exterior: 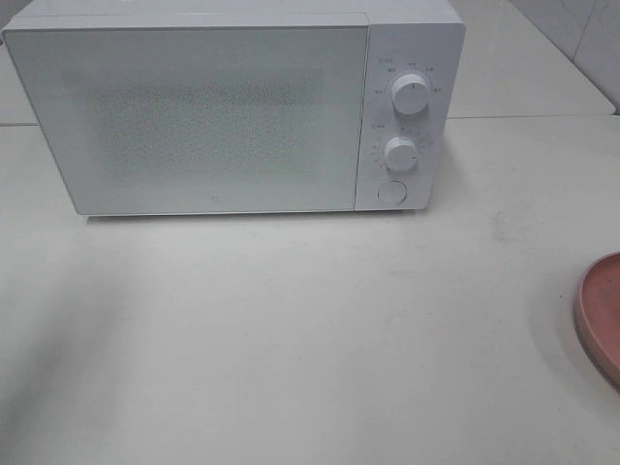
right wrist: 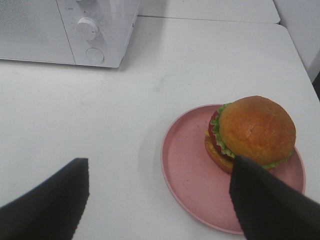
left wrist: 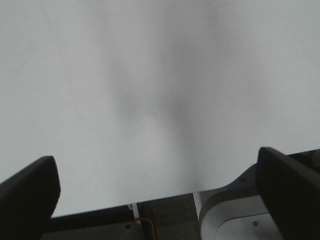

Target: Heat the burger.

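The burger [right wrist: 255, 130], with a golden-brown bun, lettuce and tomato, sits on the far side of a pink plate [right wrist: 190, 170] in the right wrist view. My right gripper [right wrist: 157, 205] hovers open above the table beside the plate, and one finger [right wrist: 270, 205] overlaps the burger's near edge. The exterior high view shows only the plate's rim [exterior: 603, 315] at the right edge; the burger is out of that view. My left gripper [left wrist: 160, 200] is open over bare white table near its edge, holding nothing. Neither gripper shows in the exterior high view.
A white microwave [exterior: 194, 116] stands at the back of the table with its door shut. Its panel has two knobs [exterior: 411, 94] [exterior: 400, 152] and a round button [exterior: 391, 192]. The microwave [right wrist: 100, 30] also shows in the right wrist view.
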### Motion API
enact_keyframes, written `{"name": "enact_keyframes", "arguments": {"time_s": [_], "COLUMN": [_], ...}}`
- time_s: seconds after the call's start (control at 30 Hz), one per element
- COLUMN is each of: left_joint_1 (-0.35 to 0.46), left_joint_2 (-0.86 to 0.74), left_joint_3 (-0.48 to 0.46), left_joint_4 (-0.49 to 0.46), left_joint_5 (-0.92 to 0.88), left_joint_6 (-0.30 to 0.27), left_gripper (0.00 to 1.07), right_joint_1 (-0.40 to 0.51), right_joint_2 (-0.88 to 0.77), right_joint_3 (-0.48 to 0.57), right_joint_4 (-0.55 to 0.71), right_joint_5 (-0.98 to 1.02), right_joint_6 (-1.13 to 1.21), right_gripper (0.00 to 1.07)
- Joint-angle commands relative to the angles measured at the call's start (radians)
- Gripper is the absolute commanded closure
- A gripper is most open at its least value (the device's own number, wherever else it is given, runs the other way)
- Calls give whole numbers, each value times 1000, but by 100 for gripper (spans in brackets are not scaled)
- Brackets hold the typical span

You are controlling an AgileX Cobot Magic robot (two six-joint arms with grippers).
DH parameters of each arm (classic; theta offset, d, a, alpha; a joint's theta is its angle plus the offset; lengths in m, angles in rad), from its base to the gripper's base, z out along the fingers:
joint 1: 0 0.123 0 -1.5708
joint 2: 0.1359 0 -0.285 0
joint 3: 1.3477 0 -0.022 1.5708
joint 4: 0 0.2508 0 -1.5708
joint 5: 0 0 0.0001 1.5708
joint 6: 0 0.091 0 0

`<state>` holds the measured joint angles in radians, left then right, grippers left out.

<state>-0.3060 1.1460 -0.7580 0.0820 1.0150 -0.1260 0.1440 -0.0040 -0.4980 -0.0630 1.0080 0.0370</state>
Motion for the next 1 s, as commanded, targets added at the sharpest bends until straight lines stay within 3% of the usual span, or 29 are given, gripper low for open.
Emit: {"name": "enact_keyframes", "arguments": {"time_s": [0.03, 0.33, 0.4, 0.53, 0.73, 0.87, 0.97, 1.0], "left_joint_1": [101, 147, 147, 147, 147, 147, 147, 147], "left_joint_2": [-75, -258, -395, -528, -670, -766, -838, -838], "left_joint_3": [-1, 59, 145, 212, 209, 211, 241, 241], "left_joint_4": [-35, -52, -82, -95, -101, -82, -97, -97], "left_joint_5": [82, 144, 141, 136, 132, 111, 54, 54], "left_joint_6": [-15, -38, -45, -48, -53, -20, 61, 61], "left_gripper": [6, 6, 6, 6, 6, 7, 7, 7], "right_joint_1": [-4, -4, -4, -4, -4, -4, -4, -4], "right_joint_2": [-27, -27, -27, -27, -27, -27, -27, -27], "right_joint_3": [1, 1, 1, 1, 1, 1, 1, 1], "right_joint_4": [0, 0, 0, 0, 0, 0, 0, 0], "right_joint_5": [-10, -10, -10, -10, -10, -10, -10, -10], "right_joint_6": [-2, -2, -2, -2, -2, -2, -2, -2], "right_gripper": [32, 32, 32, 32, 32, 32, 32, 32]}}
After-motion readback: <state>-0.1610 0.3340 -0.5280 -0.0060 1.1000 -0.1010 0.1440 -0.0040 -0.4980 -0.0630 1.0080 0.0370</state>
